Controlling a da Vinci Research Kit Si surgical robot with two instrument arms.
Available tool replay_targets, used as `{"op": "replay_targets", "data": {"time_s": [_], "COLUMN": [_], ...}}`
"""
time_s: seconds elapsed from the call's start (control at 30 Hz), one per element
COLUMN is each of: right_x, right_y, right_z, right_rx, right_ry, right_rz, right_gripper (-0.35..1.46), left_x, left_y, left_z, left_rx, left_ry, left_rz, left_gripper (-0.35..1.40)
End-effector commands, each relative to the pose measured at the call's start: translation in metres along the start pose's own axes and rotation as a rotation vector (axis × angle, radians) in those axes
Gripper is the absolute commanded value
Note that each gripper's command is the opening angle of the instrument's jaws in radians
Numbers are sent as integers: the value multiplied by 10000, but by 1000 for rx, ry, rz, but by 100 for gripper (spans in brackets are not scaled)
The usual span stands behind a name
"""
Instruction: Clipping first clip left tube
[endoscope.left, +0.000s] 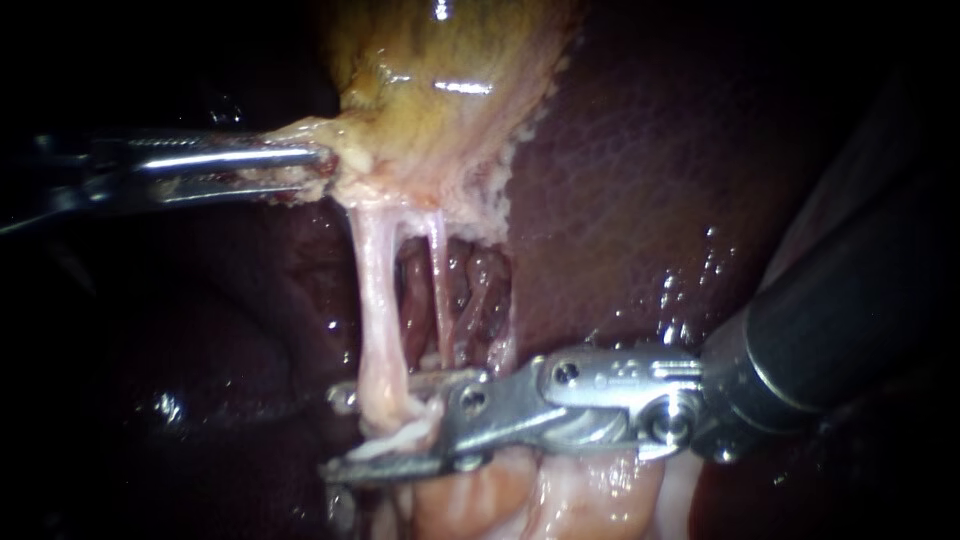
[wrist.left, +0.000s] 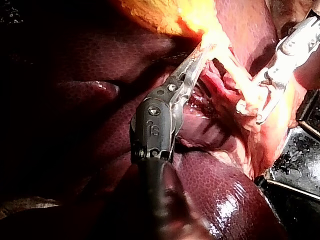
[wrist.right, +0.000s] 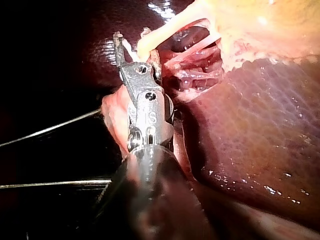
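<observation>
Straddling left tube (endoscope.left: 378, 300), right tool (endoscope.left: 340, 432) gapes; left tool (endoscope.left: 322, 168) grips gallbladder (endoscope.left: 450, 70).

Liver (endoscope.left: 640, 190) w/ gallbladder (endoscope.left: 440, 80) on it; dark surface (wrist.left: 300, 155) just beside liver's edge, contact unclear.

Liver (endoscope.left: 640, 180): dark red-brown, wet, shiny; it lies beside and below the gallbladder.
Gallbladder (endoscope.left: 450, 70): yellow-tan, glossy, with a pale frayed lower edge.
Right tube (endoscope.left: 440, 285): 1 thin pink strand, stretched down from the gallbladder.
Pale tissue (endoscope.left: 590, 495): pink, soft, under the liver.
Black surface (wrist.left: 300, 155): just beside the liver's edge.
</observation>
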Motion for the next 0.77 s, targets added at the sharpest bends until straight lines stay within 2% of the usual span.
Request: {"op": "replay_targets", "data": {"time_s": [0.03,0.1,0.17,0.77], "right_x": [0,-1,-1,-5], "right_y": [0,1,0,8], "right_z": [0,0,-2,-5], "right_rx": [0,0,6,11], "right_ry": [0,0,-1,-2], "right_rz": [4,28,51,51], "right_gripper": [6,-7,-35,-35], "left_x": [0,0,0,1], "left_y": [0,0,0,0], "left_z": [0,0,0,0], "left_rx": [0,0,0,0], "left_ry": [0,0,0,0], "left_rz": [0,0,0,0], "left_gripper": [-35,-35,-35,-35]}}
